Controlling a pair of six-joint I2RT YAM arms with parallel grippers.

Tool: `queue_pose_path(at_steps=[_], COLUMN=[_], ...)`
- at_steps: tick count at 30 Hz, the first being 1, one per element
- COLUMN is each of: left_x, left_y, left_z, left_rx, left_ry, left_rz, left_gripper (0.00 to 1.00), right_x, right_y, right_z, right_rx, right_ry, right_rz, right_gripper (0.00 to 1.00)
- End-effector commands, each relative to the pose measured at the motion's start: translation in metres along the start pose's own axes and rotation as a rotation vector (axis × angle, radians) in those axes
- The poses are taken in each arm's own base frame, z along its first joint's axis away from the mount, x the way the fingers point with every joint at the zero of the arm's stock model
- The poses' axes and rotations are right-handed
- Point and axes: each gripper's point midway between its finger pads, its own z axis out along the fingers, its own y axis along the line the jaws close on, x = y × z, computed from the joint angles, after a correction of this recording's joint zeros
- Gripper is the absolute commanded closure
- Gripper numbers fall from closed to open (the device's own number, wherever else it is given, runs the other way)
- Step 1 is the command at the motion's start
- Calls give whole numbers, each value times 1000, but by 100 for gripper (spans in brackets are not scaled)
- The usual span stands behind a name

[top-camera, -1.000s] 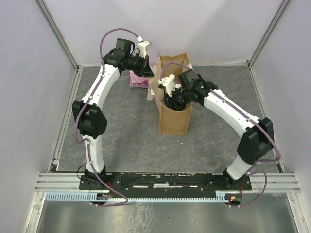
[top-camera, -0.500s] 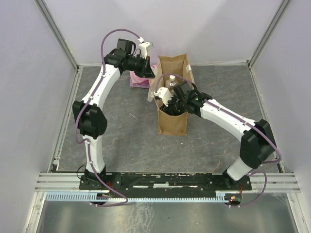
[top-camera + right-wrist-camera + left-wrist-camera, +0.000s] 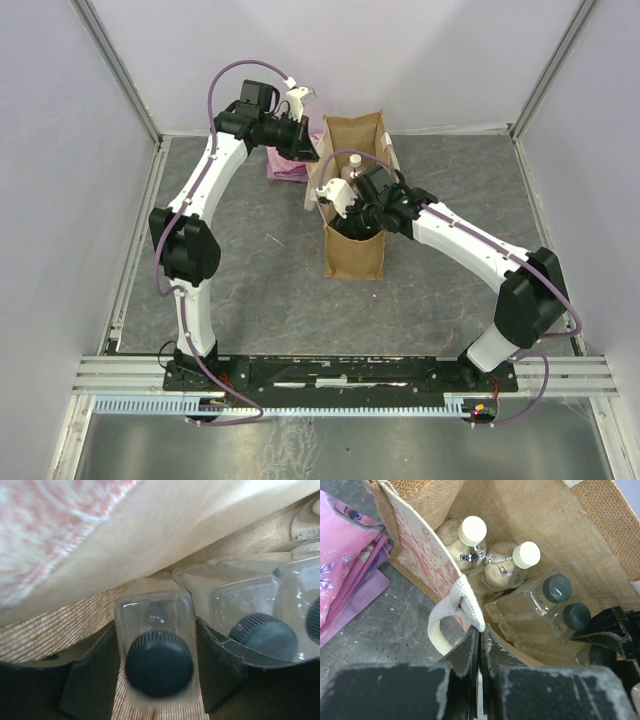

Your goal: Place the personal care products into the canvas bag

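Note:
The tan canvas bag stands upright mid-table. My left gripper is shut on its rim beside the pale handle, holding the mouth open. My right gripper reaches down inside the bag. A square clear bottle with a dark cap sits between its fingers, both against its sides; the bottle looks blurred. Lying in the bag are two round white-capped bottles and two square dark-capped ones.
A flat pink packet lies on the grey tabletop just left of the bag, under my left wrist. Metal rails edge the table on the left, and pale walls enclose it.
My right gripper has moved slightly down into the bag with the square bottle. The bag has barely moved. My left gripper has kept its hold on the rim.

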Motion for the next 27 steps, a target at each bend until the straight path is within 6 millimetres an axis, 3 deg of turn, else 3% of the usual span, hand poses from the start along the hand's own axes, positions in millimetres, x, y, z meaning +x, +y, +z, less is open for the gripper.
queue_pose_path(at_steps=[1, 8, 12, 17, 21, 24, 25, 27], left_x=[-36, -33, -34, -39, -44, -48, -50, -52], left_y=[5, 6, 6, 4, 0, -2, -4, -5], left_z=[-20, -19, -20, -23, -28, -31, -32, -35], left_rx=[-55, -61, -62, -65, -64, -65, -65, -67], left_ry=[-107, -96, -98, -109, -124, -134, -138, -143], left_rz=[102, 98, 93, 98, 103, 110, 111, 115], left_gripper=[97, 97, 97, 94, 83, 68, 62, 35], right_x=[-38, -73, -103, -138, -147, -146, -144, -141], right_y=[24, 21, 17, -13, -53, -91, -105, -133], right_z=[-59, -106, -137, -175, -184, -183, -182, -184], right_rx=[-38, -13, 31, 198, 310, 408, 435, 488], right_ry=[-77, -73, -184, -347, -379, -384, -387, -401], right_rz=[-6, 13, -4, 27, 93, 148, 170, 221], right_gripper=[30, 16, 11, 4, 4, 4, 4, 4])
